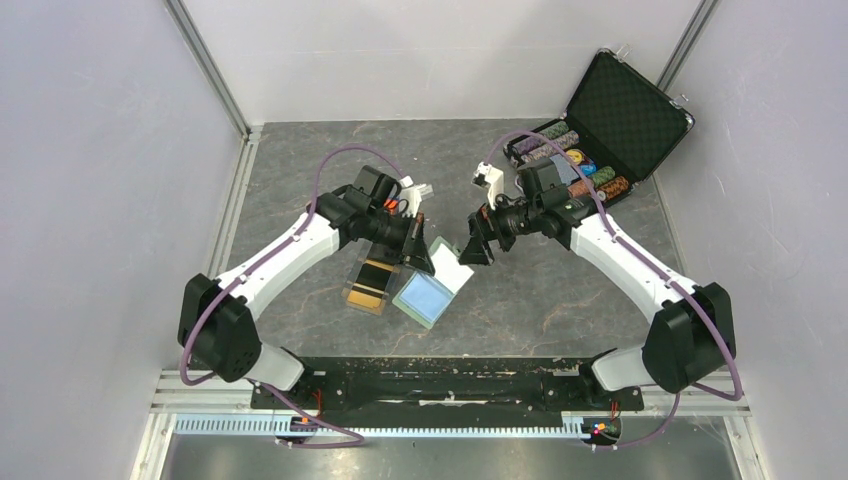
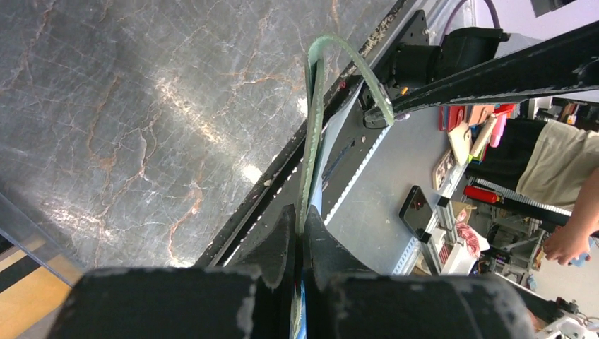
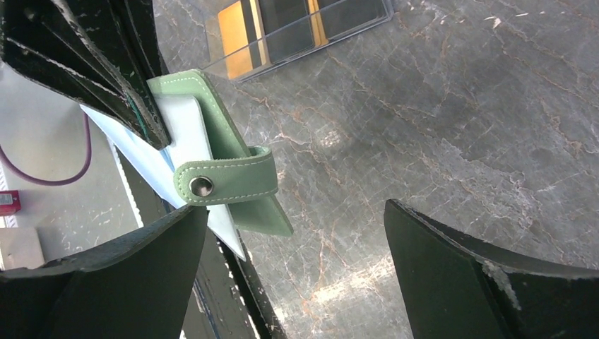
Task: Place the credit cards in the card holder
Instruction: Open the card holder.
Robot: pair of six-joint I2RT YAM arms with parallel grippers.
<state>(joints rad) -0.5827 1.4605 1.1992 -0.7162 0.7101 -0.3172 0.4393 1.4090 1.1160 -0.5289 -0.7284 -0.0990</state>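
Firmly, left tool [image 2: 301, 227] on card holder [image 2: 311, 134]; right tool [image 3: 297, 212] wide apart.

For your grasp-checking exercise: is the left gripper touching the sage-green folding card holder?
Touching. The left wrist view shows the left gripper shut on the edge of the sage-green folding card holder.

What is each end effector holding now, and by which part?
The left end effector pinches the sage-green folding card holder by an edge of its cover, away from the snap strap. The right end effector is open and holds nothing.
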